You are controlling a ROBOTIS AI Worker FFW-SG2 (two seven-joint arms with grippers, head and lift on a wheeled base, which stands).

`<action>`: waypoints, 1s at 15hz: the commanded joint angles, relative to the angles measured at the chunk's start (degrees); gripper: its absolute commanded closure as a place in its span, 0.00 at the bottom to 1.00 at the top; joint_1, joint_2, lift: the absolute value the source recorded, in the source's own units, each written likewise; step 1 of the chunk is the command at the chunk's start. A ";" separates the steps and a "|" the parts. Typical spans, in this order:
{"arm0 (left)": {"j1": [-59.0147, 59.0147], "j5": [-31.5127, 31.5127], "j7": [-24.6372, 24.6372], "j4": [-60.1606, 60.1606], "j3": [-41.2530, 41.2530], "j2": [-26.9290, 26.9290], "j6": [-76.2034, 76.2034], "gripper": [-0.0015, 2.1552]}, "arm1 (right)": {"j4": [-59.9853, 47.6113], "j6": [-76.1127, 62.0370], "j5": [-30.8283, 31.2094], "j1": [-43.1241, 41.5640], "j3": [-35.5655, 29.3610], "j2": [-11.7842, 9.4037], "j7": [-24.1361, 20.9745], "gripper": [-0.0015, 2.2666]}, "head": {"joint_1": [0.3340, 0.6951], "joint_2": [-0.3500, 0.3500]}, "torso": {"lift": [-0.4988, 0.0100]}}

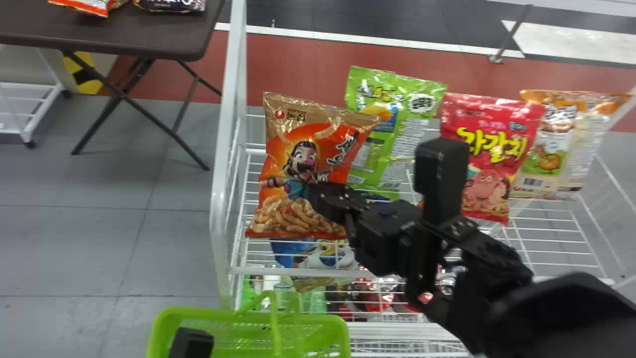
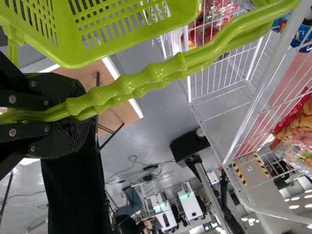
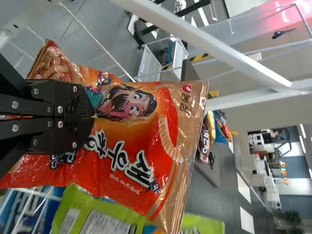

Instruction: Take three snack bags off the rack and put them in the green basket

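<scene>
Snack bag (image 1: 280, 164), orange, is pinched between nearly closed fingers of the right hand (image 1: 318, 193).

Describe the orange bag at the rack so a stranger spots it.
Find the white wire rack beyond the green basket. There, the right gripper pinches the orange bag, left of the green bag. Unlike that and the red bag, it shows a dark-haired cartoon character with a gaping mouth.
</scene>
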 commanded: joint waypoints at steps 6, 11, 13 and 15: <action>0.01 1.92 -0.44 -0.06 0.88 -0.13 0.00 0.72 | -14.45 33.22 -12.88 8.37 -30.57 0.40 14.02 0.98 | 1.00 0.00 | 0.93; 0.71 3.59 -2.64 -1.55 0.88 -0.39 0.00 0.72 | -14.27 33.86 -14.81 10.31 -34.79 -0.56 19.56 0.98 | 1.00 0.00 | 0.93; 1.15 3.85 -3.17 -2.96 0.88 -0.39 0.00 0.72 | -10.93 33.86 -13.23 12.33 -30.31 -2.41 19.74 0.98 | 1.00 0.00 | 0.93; 1.15 3.94 -3.17 -3.04 0.62 -0.48 -0.17 0.72 | -9.44 33.86 -9.36 13.91 -24.51 -3.64 19.56 0.98 | 1.00 0.00 | 0.93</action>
